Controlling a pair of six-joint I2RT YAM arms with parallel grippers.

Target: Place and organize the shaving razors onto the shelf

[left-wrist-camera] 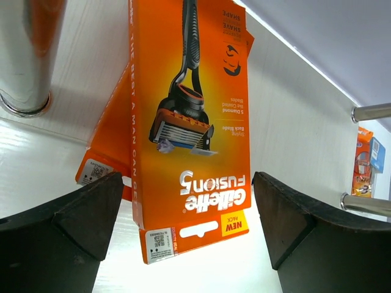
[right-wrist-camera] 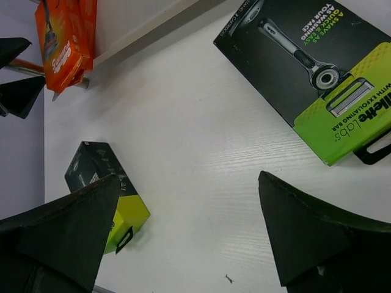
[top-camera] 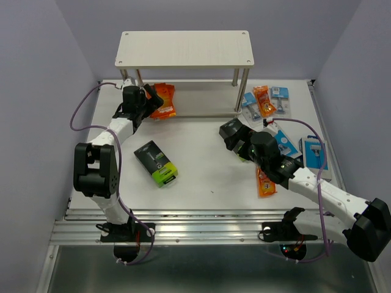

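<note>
Left hand: the left gripper (left-wrist-camera: 186, 195) is spread wide, with one black finger (left-wrist-camera: 73, 226) on each side of the orange flat razor pack (left-wrist-camera: 189, 122). It touches neither edge and holds nothing.
Orange pack: it lies face-up on the lower board (left-wrist-camera: 281, 122) of the two-tier pale wood-grain shelf (top-camera: 183, 49). It partly overlaps a second orange pack (left-wrist-camera: 107, 140), close to a silver metal post (left-wrist-camera: 27, 55).
Why there: putting like with like at the left end looks to be the sorting idea, leaving the rest of the board for the other kinds.
Right hand: the right gripper (right-wrist-camera: 189, 183) is equally wide and empty over the table. A black-and-lime-green razor box (right-wrist-camera: 305, 73) lies just ahead of its fingers and is probably the pick it is lined up for.
Second box: another black-and-lime-green box (top-camera: 156, 163) lies flat mid-table, well apart from the shelf.
Unshelved: light-blue blister cards (top-camera: 280, 97) and an orange pack (top-camera: 261, 101) lie near the shelf's right posts. Blue boxes (top-camera: 314, 152) sit toward the right edge, and one more orange pack (top-camera: 266, 183) lies beside the right arm.
Progress: early, since only the two orange packs are on the shelf and nothing shows on its top board.
Surface: the white wood-grain table (top-camera: 201, 183) is flat and matte, so the packs lie steady on it. A ribbed aluminium rail (top-camera: 201, 226) runs along the near edge.
Room: pale lilac-grey walls (top-camera: 36, 49) close in on three sides.
</note>
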